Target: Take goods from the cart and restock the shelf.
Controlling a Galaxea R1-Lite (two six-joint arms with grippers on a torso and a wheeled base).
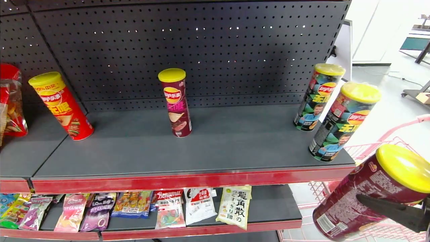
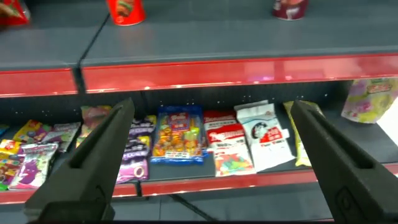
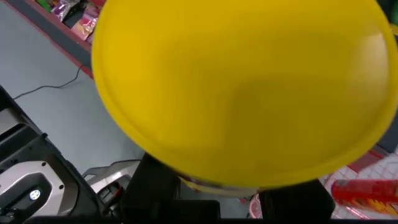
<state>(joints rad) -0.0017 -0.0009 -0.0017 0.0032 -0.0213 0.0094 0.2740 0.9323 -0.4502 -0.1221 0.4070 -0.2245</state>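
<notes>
Red bag [image 1: 10, 101] sits at the far left edge of the head view. Four chip cans stand on the upper shelf [image 1: 218, 148]: the red can [image 1: 62, 106] at upper left, the maroon can [image 1: 175, 102] at centre, and the rear dark can [image 1: 319, 97] and front dark can [image 1: 344, 122] close together at right. There are wide bare gaps between them.

The held can [image 1: 349, 205] is at lower right. It is tilted, sits off the shelf's right end and lower than it, above the pink cart [image 1: 403, 134]. The right gripper [image 1: 373, 203] is clamped on its body. One black finger crosses the can and the other is hidden, so the grip is probably firm. The right wrist view looks onto its yellow lid [image 3: 242, 87].

The left gripper [image 2: 208, 168] has its jaws spread wide with nothing between them, and it faces the lower shelf packets [image 1: 134, 205].

Progress: partway, as I judge it. Four cans are shelved and a fifth is in hand but not yet placed. I cannot tell what is left in the cart.

Labels:
- All the cans have yellow lids.
- The shelved cans carry a round red-and-yellow logo and big characters, pink on the maroon can and yellow on the others.
- The red and maroon cans show chip pictures, and the dark cans show a figure in blue.
- The held can shows small white print and a barcode, too small to read.
- The cream packet [image 1: 235, 206] has large black characters.
</notes>
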